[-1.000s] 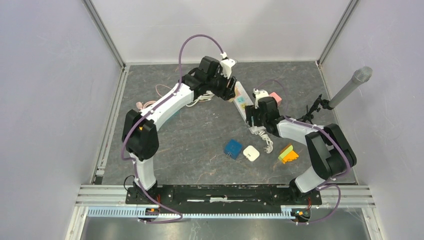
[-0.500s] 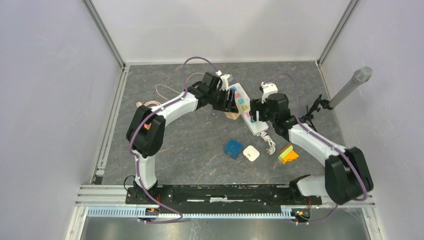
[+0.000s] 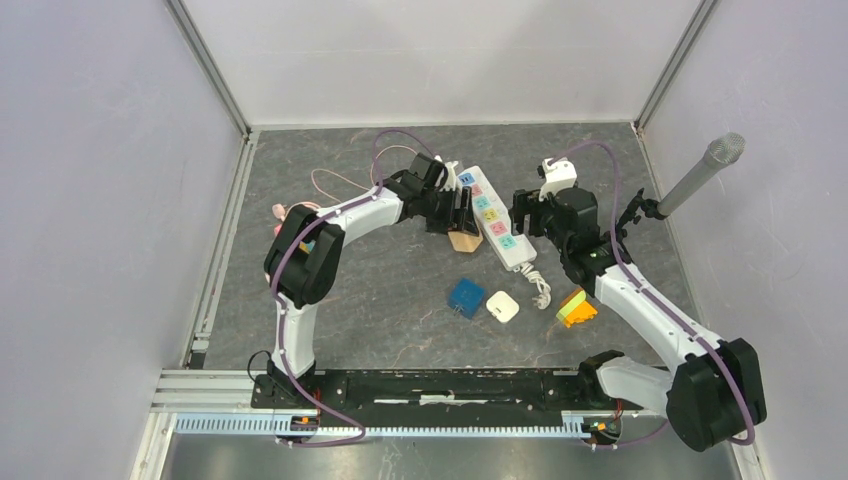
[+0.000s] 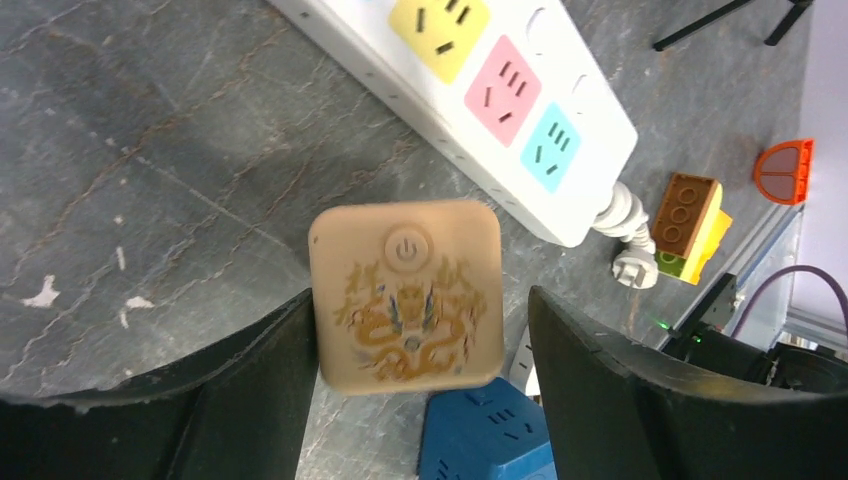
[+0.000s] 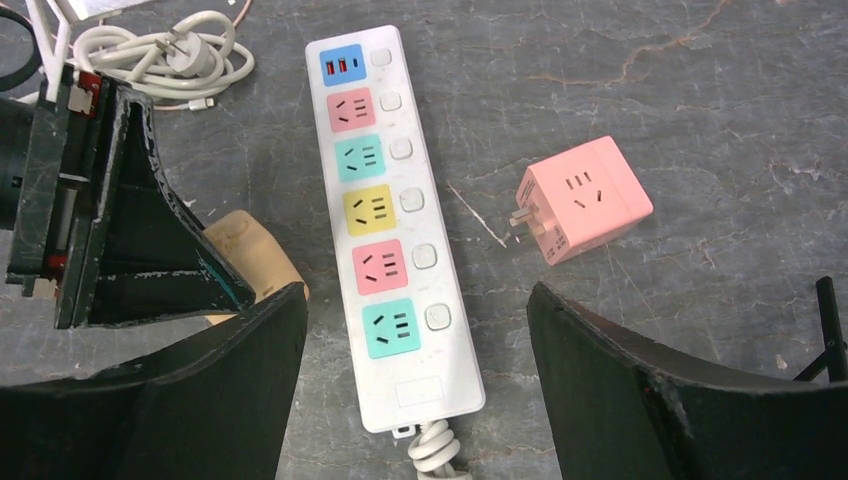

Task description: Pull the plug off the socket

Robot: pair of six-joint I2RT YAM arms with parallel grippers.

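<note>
The tan plug (image 4: pixel 405 295), printed with a dragon, is off the white power strip (image 4: pixel 480 110) and sits on the grey floor just left of it (image 3: pixel 465 240). My left gripper (image 4: pixel 420 300) is open, with the plug between its fingers, close to the left one and clear of the right one. My right gripper (image 5: pixel 415 300) is open above the strip, holding nothing. All the coloured sockets on the strip (image 3: pixel 493 215) are empty.
A pink cube adapter (image 5: pixel 583 200) lies right of the strip. A blue cube adapter (image 3: pixel 466 297), a white adapter (image 3: pixel 502 306) and toy bricks (image 3: pixel 576 308) lie nearer the bases. A coiled white cable (image 5: pixel 165 60) lies at the back. A microphone (image 3: pixel 700 175) stands at the right.
My left gripper came down from the strip's far end with the tan plug and opened. My right gripper rose from the strip's near end.
</note>
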